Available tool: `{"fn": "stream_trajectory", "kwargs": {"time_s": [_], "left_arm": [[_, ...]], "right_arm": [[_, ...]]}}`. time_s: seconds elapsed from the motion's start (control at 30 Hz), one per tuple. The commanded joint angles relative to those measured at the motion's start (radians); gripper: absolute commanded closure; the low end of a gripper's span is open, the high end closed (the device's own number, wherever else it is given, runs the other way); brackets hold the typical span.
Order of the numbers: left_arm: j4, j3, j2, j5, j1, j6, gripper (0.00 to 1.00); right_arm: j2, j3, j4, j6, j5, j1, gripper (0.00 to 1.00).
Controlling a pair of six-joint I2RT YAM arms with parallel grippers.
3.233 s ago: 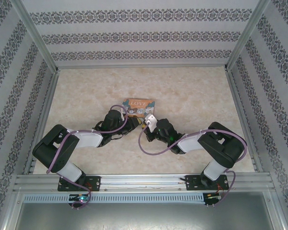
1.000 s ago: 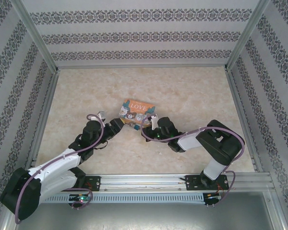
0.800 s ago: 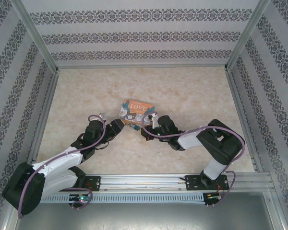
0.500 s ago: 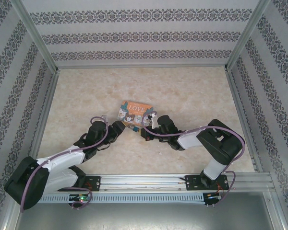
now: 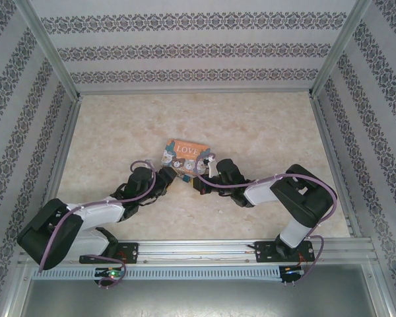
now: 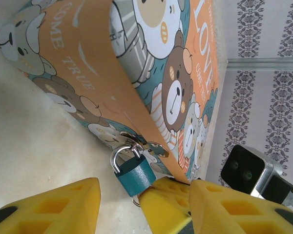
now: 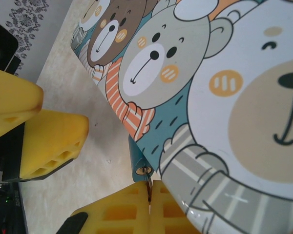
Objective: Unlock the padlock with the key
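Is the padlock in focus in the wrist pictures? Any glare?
Left wrist: the padlock is sharp, its shackle glinting. Right wrist: its teal edge and keyhole are clear, the key a thin dark sliver. Top external: even light, no strong glare.

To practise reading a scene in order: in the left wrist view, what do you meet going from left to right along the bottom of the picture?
The left gripper's first yellow finger → the teal padlock → the right gripper's yellow fingertips → the left gripper's other yellow finger.
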Motion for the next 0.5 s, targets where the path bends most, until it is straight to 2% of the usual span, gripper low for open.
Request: {"fn": "stream_trajectory", "kwargs": {"time_s": [0.0,0.47], "left_arm": [[0.075,0.014,0.02,-0.004,-0.019,-0.028,0.5],[0.223,0.021,0.169,-0.002,-0.047,-0.082,0.5]], "right_arm": [[-0.029,0.02,0.043,0.009,-0.032,-0.012,1.0],[-0.032,0.03,0.036,0.015,-0.045,-0.021,1.0]]}}
